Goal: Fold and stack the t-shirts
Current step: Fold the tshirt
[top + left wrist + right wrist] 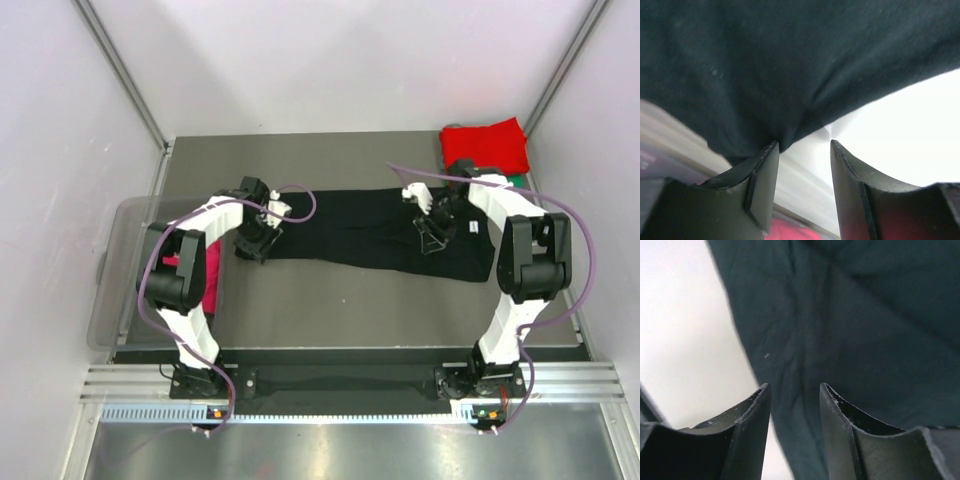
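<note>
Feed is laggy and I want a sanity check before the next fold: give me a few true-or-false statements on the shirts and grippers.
1. The black shirt lies stretched across the table. True.
2. The red shirt sits in the clear bin. False: it lies at the table's far right corner; the bin holds the magenta shirt.
3. The left gripper has its fingers apart. True.
4. The right gripper is clamped shut. False: its fingers stand apart over black cloth.

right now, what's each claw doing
left claw: open, black t-shirt bunched against one fingertip
right claw: open, holding nothing, same shirt in front
</note>
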You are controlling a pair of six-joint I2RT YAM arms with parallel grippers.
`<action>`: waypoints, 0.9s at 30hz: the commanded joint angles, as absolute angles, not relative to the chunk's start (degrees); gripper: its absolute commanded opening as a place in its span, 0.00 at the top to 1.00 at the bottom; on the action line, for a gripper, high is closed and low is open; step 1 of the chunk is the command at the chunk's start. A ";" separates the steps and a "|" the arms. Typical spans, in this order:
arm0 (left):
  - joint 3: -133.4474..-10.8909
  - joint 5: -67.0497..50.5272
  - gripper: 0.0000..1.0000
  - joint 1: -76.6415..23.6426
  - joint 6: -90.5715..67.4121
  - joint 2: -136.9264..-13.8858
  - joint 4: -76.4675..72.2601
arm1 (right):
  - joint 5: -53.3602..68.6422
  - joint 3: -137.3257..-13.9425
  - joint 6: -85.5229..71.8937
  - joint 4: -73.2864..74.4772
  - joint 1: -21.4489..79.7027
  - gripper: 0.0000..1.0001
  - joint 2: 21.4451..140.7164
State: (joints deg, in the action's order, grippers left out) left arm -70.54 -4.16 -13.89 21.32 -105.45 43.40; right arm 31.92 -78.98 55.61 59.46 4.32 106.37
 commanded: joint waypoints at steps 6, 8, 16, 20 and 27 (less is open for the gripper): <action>-69.08 -6.33 0.50 -13.01 20.57 -100.28 42.10 | 26.37 -79.89 52.74 50.89 8.70 0.58 108.37; -69.26 -6.33 0.50 -13.01 20.57 -100.37 42.01 | 24.19 -78.58 52.30 48.88 9.14 0.58 108.02; -69.70 -6.59 0.50 -12.92 20.22 -100.99 41.92 | 18.29 -74.71 51.86 44.66 10.19 0.64 106.35; -69.70 -6.68 0.50 -12.83 20.13 -100.99 42.01 | 17.40 -73.92 51.59 42.89 10.63 0.73 104.51; -69.96 -7.12 0.50 -12.92 20.21 -101.43 42.36 | 13.28 -75.67 51.24 42.63 14.15 0.65 101.52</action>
